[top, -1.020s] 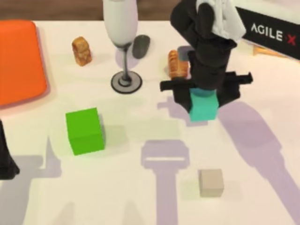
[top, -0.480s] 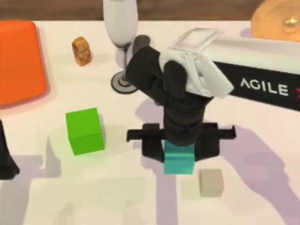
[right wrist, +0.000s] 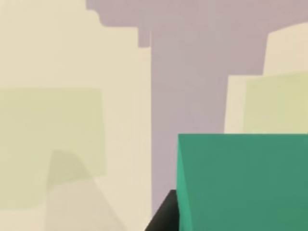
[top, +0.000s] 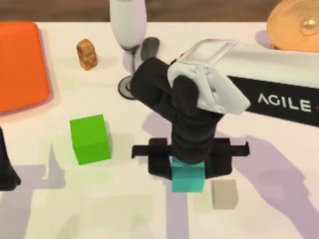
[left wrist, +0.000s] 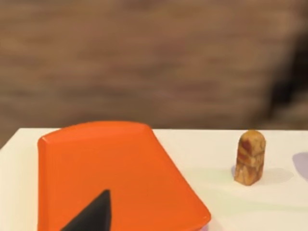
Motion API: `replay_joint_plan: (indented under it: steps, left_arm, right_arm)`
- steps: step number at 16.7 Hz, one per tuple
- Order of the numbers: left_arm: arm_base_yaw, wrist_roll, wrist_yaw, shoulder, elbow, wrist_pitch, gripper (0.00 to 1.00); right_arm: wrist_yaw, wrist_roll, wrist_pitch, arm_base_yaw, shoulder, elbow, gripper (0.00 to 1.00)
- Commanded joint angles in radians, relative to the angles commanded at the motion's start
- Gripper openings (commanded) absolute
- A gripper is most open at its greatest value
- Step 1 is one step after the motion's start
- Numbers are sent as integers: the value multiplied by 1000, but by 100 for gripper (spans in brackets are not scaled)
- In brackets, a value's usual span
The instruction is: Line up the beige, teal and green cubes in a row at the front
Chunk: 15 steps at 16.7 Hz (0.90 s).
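Teal cube (top: 188,178), clamped in the right gripper (top: 189,167), has come forward from mid-table over the past second and now sits low just left of the beige cube (top: 224,193). Green cube (top: 90,139) remains well apart to the left, so the row is only begun. Left arm (top: 7,169) sits parked at the left edge, a dark fingertip showing in its wrist view.

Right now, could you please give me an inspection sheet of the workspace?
Surface: white table, shadowed by the arms.
Job's things: teal cube beside the beige cube; green cube apart, toward the left.
Clutter: orange tray, bread loaf, wine glass, dark grey stone, tan plate.
Grippers: right pincer shut on the teal cube at the front; left arm parked at the left edge.
Cables: nothing seen.
Surroundings: blurred brown backdrop.
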Motion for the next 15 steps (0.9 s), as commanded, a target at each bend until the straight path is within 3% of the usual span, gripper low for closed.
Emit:
replay_joint_plan:
  steps: [6,11,15]
  left_arm:
    - [0,0,0,0,0,0,100]
    - [0,0,0,0,0,0,100]
    - [0,0,0,0,0,0,100]
  right_arm:
    - [1,1,203,4,68,-128,0]
    - [2,4,233,4,81,-150,0]
    - [2,4,233,4,81,-150,30]
